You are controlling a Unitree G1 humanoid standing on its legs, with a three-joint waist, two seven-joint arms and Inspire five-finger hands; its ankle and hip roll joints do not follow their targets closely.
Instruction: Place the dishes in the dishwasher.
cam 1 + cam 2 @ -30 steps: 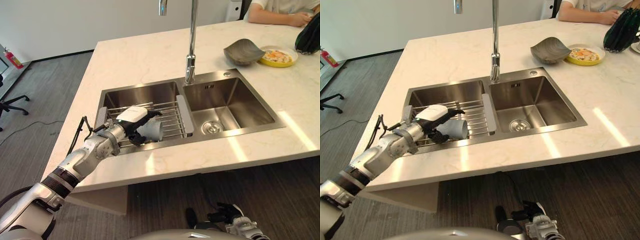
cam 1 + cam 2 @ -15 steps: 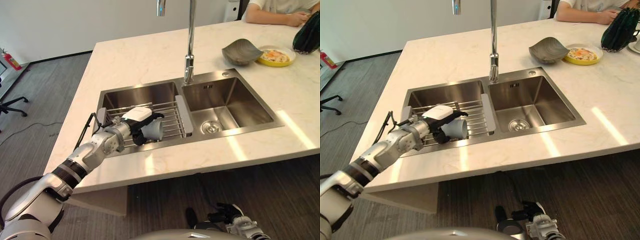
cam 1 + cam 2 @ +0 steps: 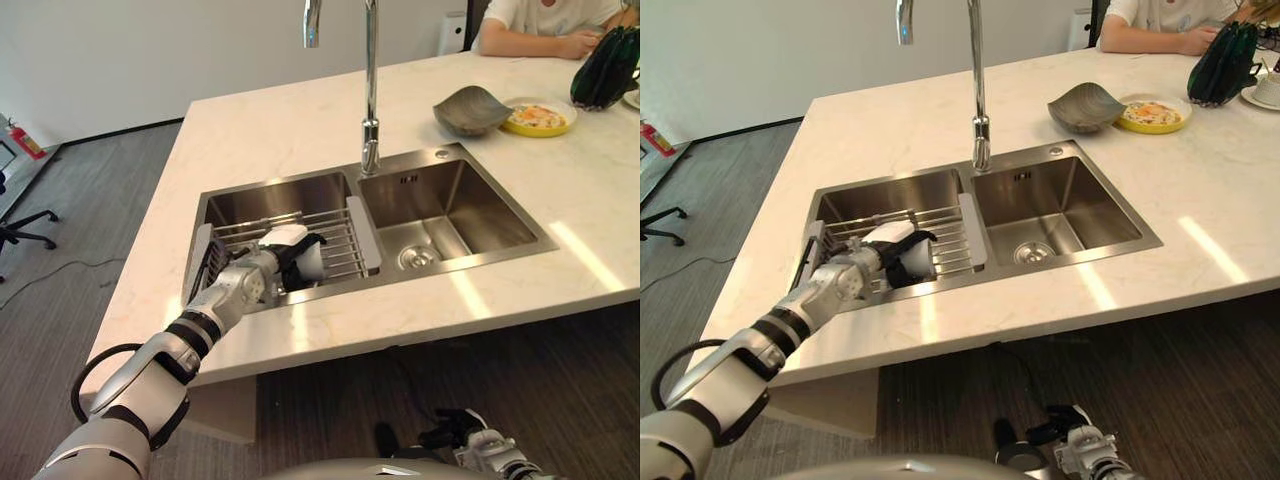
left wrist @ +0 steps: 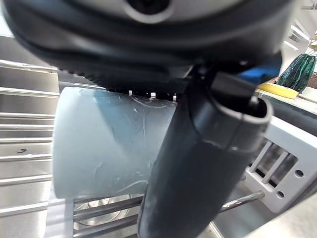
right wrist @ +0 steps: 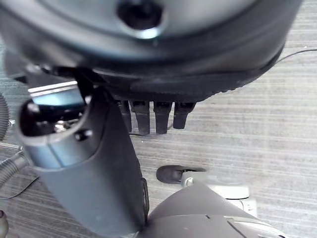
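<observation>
Cup (image 3: 308,262), pale grey, lies on its side on the wire rack (image 3: 345,240) across the left sink basin (image 3: 270,200), the left hand (image 3: 283,252) open around it. Faucet (image 3: 369,110) rises at 1 o'clock; grey bowl (image 3: 470,108) and yellow plate (image 3: 540,118) sit on the table (image 3: 260,130) at 2 o'clock. Right hand (image 5: 148,116) hangs relaxed over the floor (image 5: 257,114).

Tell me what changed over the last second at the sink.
The left hand moved down, still open, over the pale cup on the wire rack in the left basin, with no clear lift. The whole view shifted, so the camera moved. The right hand hangs low, idle, above the floor.
</observation>
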